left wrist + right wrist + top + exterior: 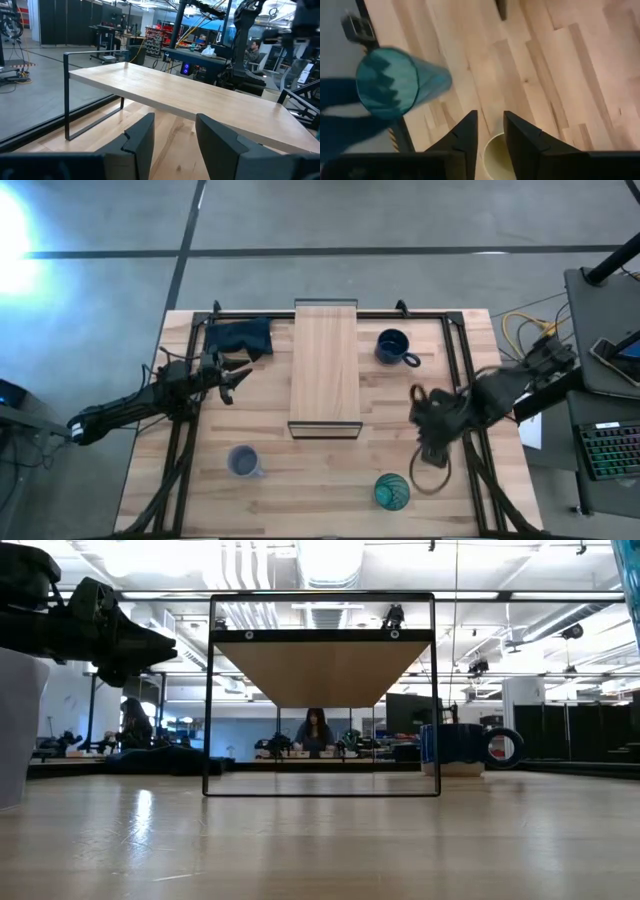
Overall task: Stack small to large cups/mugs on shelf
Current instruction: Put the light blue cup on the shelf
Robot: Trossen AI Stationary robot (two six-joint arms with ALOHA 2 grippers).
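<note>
Your left gripper [235, 375] waited partly open and empty beside the dark blue cloth [240, 337], facing the shelf [324, 365]. The pale blue-grey mug [242, 461] stood near the table's front, the navy mug [394, 346] just right of the shelf, the teal tumbler [392, 491] front right. Your right gripper [490, 131] hung over the small cream-yellow cup [501, 157], well above its rim, jaws partly parted, holding nothing. That cup looked light, rigid and slick, so pinch the wall.
</note>
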